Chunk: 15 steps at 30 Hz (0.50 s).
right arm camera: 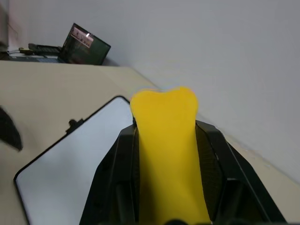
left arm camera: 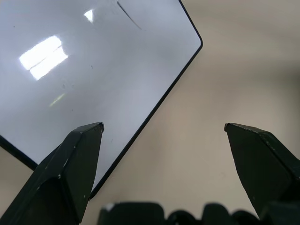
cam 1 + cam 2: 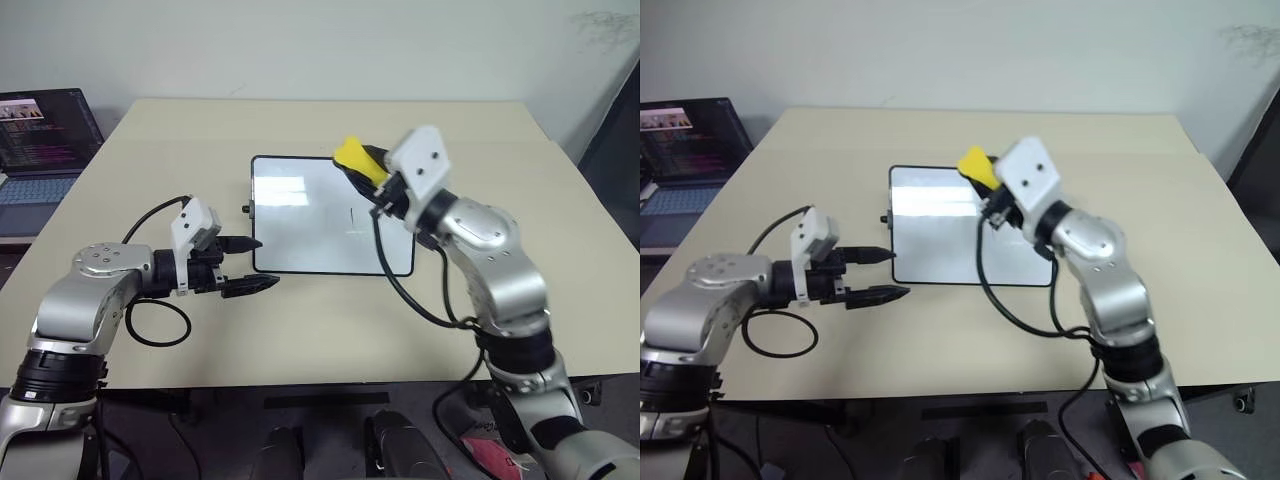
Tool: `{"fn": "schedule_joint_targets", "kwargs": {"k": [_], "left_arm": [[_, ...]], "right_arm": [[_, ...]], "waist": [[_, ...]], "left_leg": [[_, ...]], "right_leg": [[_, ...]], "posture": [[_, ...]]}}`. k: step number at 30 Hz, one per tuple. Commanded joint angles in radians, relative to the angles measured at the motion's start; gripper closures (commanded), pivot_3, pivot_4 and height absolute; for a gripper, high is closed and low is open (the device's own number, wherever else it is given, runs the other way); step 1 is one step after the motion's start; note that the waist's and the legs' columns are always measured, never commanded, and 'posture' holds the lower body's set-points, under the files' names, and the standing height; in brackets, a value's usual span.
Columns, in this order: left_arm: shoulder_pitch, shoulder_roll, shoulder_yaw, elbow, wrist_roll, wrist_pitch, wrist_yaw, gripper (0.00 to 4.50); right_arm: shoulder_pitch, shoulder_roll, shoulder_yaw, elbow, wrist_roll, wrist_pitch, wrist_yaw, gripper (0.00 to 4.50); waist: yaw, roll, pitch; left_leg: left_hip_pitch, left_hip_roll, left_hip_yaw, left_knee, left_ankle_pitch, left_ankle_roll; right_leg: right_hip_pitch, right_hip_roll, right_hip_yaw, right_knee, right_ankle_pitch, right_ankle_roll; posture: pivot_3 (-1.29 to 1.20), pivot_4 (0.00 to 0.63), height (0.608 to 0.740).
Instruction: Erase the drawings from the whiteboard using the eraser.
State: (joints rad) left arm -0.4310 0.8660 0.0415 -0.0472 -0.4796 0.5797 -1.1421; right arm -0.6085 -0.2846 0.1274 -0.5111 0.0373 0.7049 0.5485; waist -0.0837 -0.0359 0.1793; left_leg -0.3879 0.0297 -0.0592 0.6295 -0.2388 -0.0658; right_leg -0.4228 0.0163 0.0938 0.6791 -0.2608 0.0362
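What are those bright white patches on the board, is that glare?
Yes: in the left eye view, ceiling light reflects off the whiteboard near its far edge; in the left wrist view the same glare shows as two bright bars, and a thin stroke of the drawings stays readable.

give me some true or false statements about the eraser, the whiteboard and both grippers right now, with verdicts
1. The right gripper is shut on the eraser. True.
2. The eraser lies flat on the table. False: it is held in the air over the whiteboard.
3. The left gripper is open and holds nothing. True.
4. The whiteboard is wiped clean. False: a thin dark mark remains on it.
5. The laptop sits on the whiteboard. False: it stands off the table's far left corner.
6. The left gripper is near the whiteboard's left edge. True.
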Motion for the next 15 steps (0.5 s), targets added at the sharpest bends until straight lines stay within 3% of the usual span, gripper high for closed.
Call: {"fn": "schedule_joint_targets", "kwargs": {"k": [1, 8, 15], "left_arm": [[-0.033, -0.004, 0.005, -0.017, 0.001, -0.017, -0.004, 0.0], [-0.056, -0.012, -0.026, -0.007, 0.026, -0.031, -0.018, 0.0], [-0.078, -0.03, -0.029, -0.012, 0.027, -0.03, -0.006, 0.0]], "right_arm": [[0.093, -0.06, 0.006, -0.178, 0.045, 0.095, 0.019, 3.2], [0.176, -0.156, 0.113, -0.174, -0.037, 0.04, -0.027, 3.2], [0.177, -0.181, 0.11, -0.074, -0.083, -0.063, -0.054, 3.2]], "waist": [[0.001, 0.0, 0.0], [-0.003, 0.0, 0.0], [0.0, -0.001, 0.0]], "left_leg": [[0.0, 0.0, 0.0, 0.0, 0.0, 0.0], [0.002, 0.0, 0.002, 0.0, 0.0, 0.0], [0.002, 0.0, 0.002, 0.0, 0.0, 0.0]], "right_leg": [[0.0, 0.0, 0.0, 0.0, 0.0, 0.0], [0.0, 0.0, 0.002, 0.0, -0.003, 0.001], [0.001, 0.0, 0.002, 0.0, -0.003, 0.001]], "posture": [[0.0, 0.15, 0.74], [0.0, 0.15, 0.74], [0.0, 0.15, 0.74]]}}
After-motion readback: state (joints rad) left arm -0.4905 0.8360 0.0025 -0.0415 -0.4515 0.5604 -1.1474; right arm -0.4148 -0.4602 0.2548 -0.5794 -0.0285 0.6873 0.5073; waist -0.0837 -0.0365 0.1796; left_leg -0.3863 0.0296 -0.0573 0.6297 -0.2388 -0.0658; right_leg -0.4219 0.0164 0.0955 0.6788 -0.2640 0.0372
